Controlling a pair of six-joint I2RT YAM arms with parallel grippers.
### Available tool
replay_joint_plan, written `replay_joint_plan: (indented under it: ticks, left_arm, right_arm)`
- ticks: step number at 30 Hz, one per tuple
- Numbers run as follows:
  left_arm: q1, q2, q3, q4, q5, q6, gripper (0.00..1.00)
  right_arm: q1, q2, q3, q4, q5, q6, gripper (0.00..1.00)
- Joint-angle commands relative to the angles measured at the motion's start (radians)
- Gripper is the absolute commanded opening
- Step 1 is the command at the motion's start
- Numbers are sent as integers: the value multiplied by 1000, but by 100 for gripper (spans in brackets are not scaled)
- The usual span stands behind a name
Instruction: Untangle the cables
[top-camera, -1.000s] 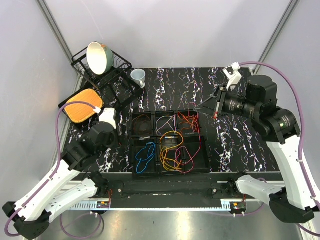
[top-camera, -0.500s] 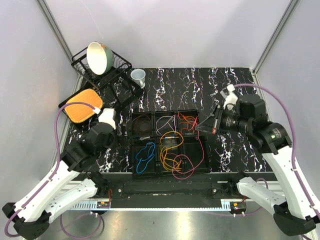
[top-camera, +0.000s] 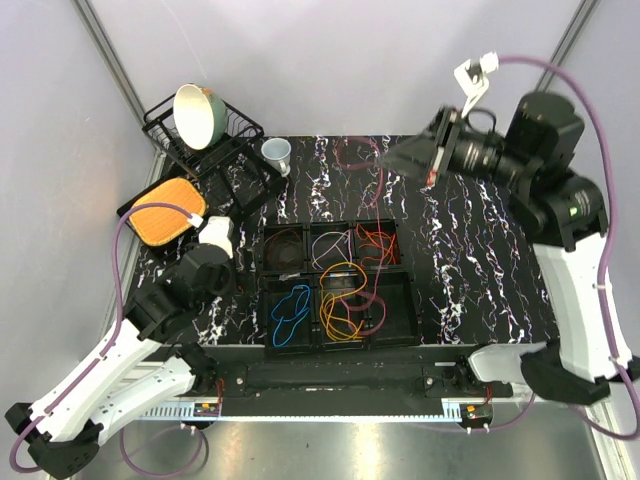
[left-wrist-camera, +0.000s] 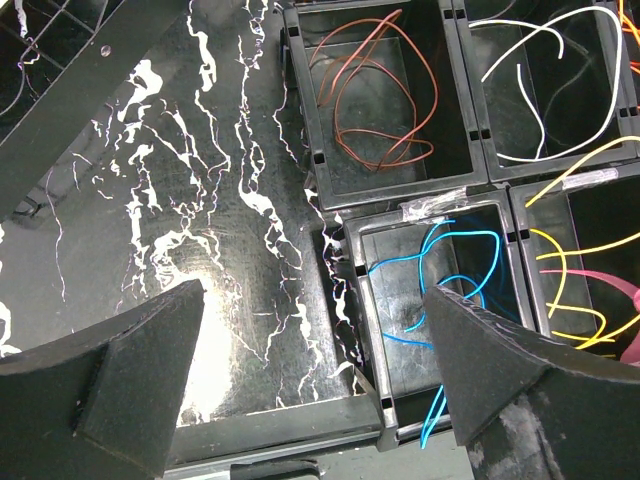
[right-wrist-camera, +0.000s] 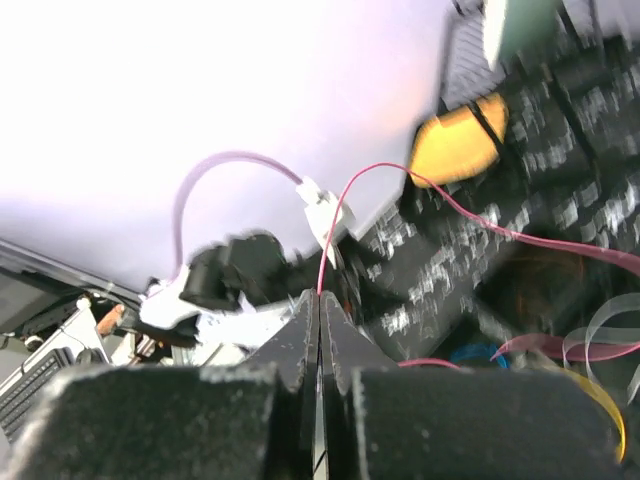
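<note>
The right gripper (right-wrist-camera: 318, 318) is raised high above the table (top-camera: 470, 270), jaws pressed together on the red cable (right-wrist-camera: 470, 215), which trails away in a loop. The left gripper (left-wrist-camera: 315, 375) hangs with jaws apart and empty at the tray (top-camera: 398, 295) edge.

Risk: the thin cable may slip from the tips, or its trailing end may snag other cables and drag them out.

Count: two grippers, one tray, six compartments. The left wrist view shows one brown cable (left-wrist-camera: 370, 110), one white cable (left-wrist-camera: 530, 60) and one blue cable (left-wrist-camera: 455, 285).
</note>
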Motion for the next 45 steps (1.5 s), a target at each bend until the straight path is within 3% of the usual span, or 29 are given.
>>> replay_joint_plan:
  ticks: [1, 5, 8, 15, 22, 38, 42, 45]
  left_arm:
    - [-1, -10, 2, 49, 2, 6, 94]
    - [0, -11, 2, 49, 2, 6, 94]
    - [-1, -13, 0, 49, 1, 8, 94]
    - [0, -11, 0, 49, 2, 6, 94]
    - [-1, 1, 3, 49, 4, 9, 94]
    - [0, 13, 2, 49, -3, 6, 94]
    - [2, 10, 2, 47, -6, 6, 94]
    - [2, 7, 3, 46, -12, 5, 93]
  right_arm:
    - [4, 127, 253, 32, -109, -4, 0]
    - [4, 285, 535, -78, -123, -28, 0]
    - [5, 340, 629, -83, -157, 1, 0]
    - [4, 283, 446, -17, -172, 11, 0]
    - [2, 253, 396, 39, -239, 54, 0]
    - [73, 260, 444, 167, -417, 166, 0]
    - [91, 293, 536, 184, -459, 203, 0]
    - [100, 267, 472, 185, -451, 194, 0]
